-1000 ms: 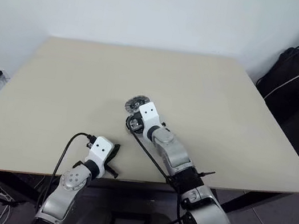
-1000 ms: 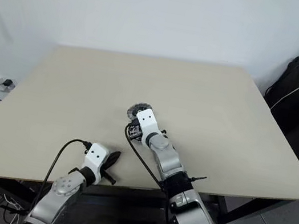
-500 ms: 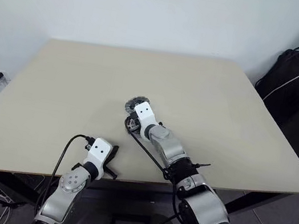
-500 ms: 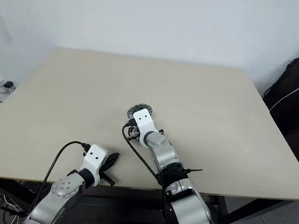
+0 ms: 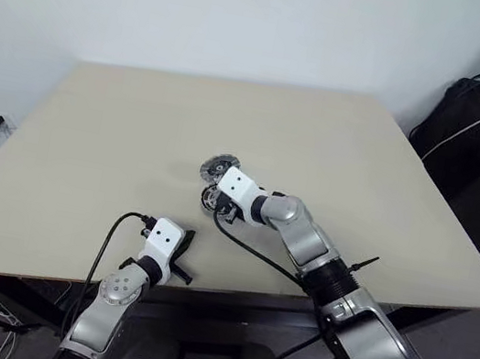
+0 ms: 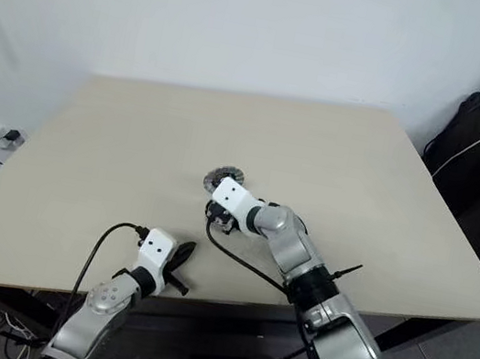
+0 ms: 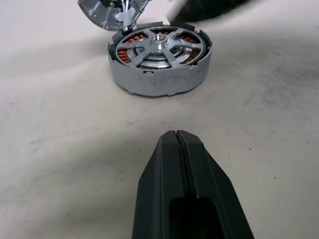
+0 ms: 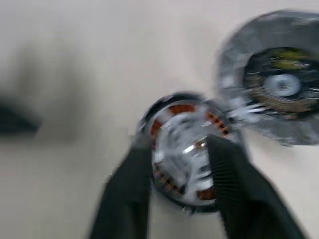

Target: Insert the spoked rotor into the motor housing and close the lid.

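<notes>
The broad beige wooden desk [image 5: 336, 159] carries everything, with the parts lying a little toward its near edge, roughly midway between the side edges. The right end effector [image 8: 182, 169] hangs over the small round grey motor housing [image 7: 158, 62] with its two black fingers [image 8: 234, 189] parted, both over the rotor, inside the rim; through the blur it seems to have let go. The left end effector [image 7: 177, 137] is clenched, empty, low over the near edge and pointing at the housing.

Inside the housing, the darker grey spoked rotor [image 7: 160, 44] sits over the copper-brown windings, apparently seated. The pale silver round lid [image 5: 219, 168] lies just beyond the housing, toward the far edge, touching or nearly touching its rim.

So the step in hand is probably the lid. To do it well, the right end effector should clear the housing without nudging it, take the lid by its edge, and lower it level and centred on the rim. A tilted lid could catch on the rim and push the light housing across the desk.
</notes>
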You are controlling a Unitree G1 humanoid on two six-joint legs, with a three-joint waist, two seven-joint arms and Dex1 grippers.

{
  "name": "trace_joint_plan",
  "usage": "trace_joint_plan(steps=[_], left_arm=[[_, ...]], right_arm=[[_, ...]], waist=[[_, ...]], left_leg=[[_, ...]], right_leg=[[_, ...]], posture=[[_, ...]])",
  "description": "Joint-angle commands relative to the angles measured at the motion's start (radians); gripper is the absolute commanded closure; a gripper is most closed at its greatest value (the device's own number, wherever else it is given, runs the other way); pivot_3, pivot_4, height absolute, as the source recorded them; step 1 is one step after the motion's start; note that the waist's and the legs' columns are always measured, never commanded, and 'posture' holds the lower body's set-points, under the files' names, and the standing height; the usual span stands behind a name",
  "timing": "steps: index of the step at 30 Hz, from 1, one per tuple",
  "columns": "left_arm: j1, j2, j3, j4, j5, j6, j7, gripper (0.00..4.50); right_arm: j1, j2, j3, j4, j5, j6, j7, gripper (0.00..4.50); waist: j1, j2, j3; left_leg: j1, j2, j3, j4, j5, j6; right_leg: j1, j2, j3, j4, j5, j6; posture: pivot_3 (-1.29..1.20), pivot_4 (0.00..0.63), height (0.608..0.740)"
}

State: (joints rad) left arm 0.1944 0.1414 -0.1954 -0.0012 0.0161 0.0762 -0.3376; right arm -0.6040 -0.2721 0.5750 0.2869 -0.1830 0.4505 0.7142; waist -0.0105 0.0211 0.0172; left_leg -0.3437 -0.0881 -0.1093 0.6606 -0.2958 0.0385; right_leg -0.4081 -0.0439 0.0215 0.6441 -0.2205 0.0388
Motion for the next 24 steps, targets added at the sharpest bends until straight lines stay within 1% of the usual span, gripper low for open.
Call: trace_joint_plan(steps=[1,8,12,17,24], left_arm=[[-0.018,-0.007,-0.003,-0.003,-0.012,-0.027,-0.003,4.5],[-0.009,-0.018,-0.003,-0.004,-0.011,-0.033,0.007,4.5],[0.007,-0.023,0.004,-0.011,-0.012,-0.039,0.019,4.5],[0.024,-0.026,0.011,-0.022,-0.013,-0.044,0.029,4.5],[0.033,-0.029,0.011,-0.028,-0.015,-0.047,0.04,4.5]], right_arm=[[-0.066,-0.034,0.052,-0.054,-0.05,0.006,0.097,2.59],[-0.138,-0.046,0.12,0.013,-0.1,-0.02,0.225,2.59],[-0.179,-0.03,0.14,0.099,-0.126,-0.066,0.253,2.59],[-0.216,-0.01,0.137,0.194,-0.148,-0.112,0.265,2.59],[-0.241,0.017,0.129,0.274,-0.171,-0.152,0.272,2.59]], waist=[[0.0,0.0,0.0],[0.002,-0.001,0.001],[0.003,-0.002,0.001],[0.003,-0.002,0.001],[0.002,-0.002,0.001]], left_leg=[[0.0,0.0,0.0,0.0,0.0,0.0],[0.0,0.001,0.0,0.0,0.0,0.0],[0.0,0.0,0.0,0.0,0.0,0.0],[0.0,0.0,0.0,0.0,0.0,0.0],[0.0,0.0,0.0,0.0,0.0,-0.001]], right_leg=[[0.0,0.0,0.0,0.0,0.0,0.0],[0.0,0.0,-0.001,0.0,0.0,0.0],[0.0,0.0,-0.001,0.0,0.0,0.0],[0.0,0.0,-0.001,0.0,0.0,0.0],[-0.001,0.0,-0.001,0.0,0.0,0.0]], posture=[[0.0,0.0,0.74],[0.0,0.0,0.74],[0.0,0.0,0.74],[0.0,0.0,0.74],[0.0,0.0,0.74]])
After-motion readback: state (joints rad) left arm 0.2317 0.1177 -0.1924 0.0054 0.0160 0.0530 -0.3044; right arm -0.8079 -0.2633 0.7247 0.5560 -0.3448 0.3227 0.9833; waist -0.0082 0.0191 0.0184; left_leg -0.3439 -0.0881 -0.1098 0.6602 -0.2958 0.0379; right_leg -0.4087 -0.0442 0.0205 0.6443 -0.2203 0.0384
